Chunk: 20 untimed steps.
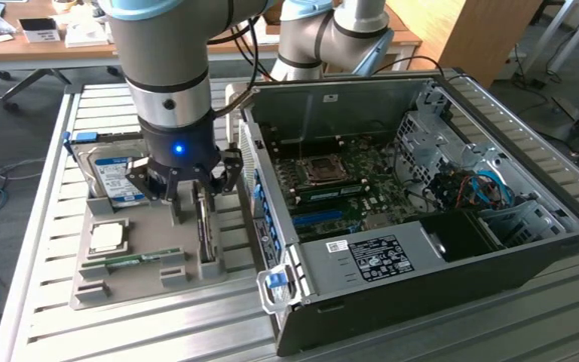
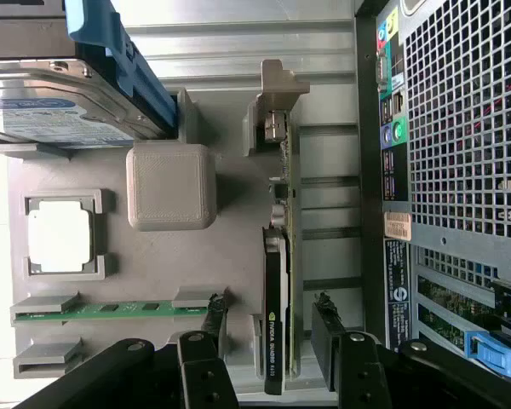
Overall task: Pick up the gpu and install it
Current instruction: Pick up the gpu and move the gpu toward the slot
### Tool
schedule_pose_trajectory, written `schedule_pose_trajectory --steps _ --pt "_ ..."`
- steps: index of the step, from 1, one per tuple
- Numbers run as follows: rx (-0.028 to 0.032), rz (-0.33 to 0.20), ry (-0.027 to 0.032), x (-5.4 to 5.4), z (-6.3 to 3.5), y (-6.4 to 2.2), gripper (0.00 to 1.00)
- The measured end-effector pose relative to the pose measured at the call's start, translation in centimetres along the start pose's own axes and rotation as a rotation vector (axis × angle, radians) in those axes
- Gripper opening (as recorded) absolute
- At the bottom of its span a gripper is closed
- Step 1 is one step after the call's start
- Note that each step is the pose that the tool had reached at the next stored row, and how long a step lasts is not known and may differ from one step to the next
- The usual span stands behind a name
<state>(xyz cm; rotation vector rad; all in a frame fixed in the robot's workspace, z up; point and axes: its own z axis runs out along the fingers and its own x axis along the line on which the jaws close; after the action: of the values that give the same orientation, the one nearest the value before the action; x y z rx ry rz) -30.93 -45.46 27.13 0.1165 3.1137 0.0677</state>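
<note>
Green gpu (image 2: 277, 307), one, upright in grey tray (image 2: 153, 273), between two spread jaws.

exterior view: gripper (image 1: 201, 202) hides from us the top of the gpu (image 1: 207, 240), arm (image 1: 169, 83) covers part of the hard drive (image 1: 108, 177) | wrist view: hard drive, computer case (image 2: 460, 128) cut at edge | power-supply label (image 1: 375, 258) unreadable to us
</note>
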Motion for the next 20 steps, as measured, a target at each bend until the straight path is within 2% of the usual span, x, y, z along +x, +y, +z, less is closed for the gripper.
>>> schedule_pose_trajectory --steps 20 --pt "0.0 0.0 0.0 -0.2 0.01 0.02 0.53"
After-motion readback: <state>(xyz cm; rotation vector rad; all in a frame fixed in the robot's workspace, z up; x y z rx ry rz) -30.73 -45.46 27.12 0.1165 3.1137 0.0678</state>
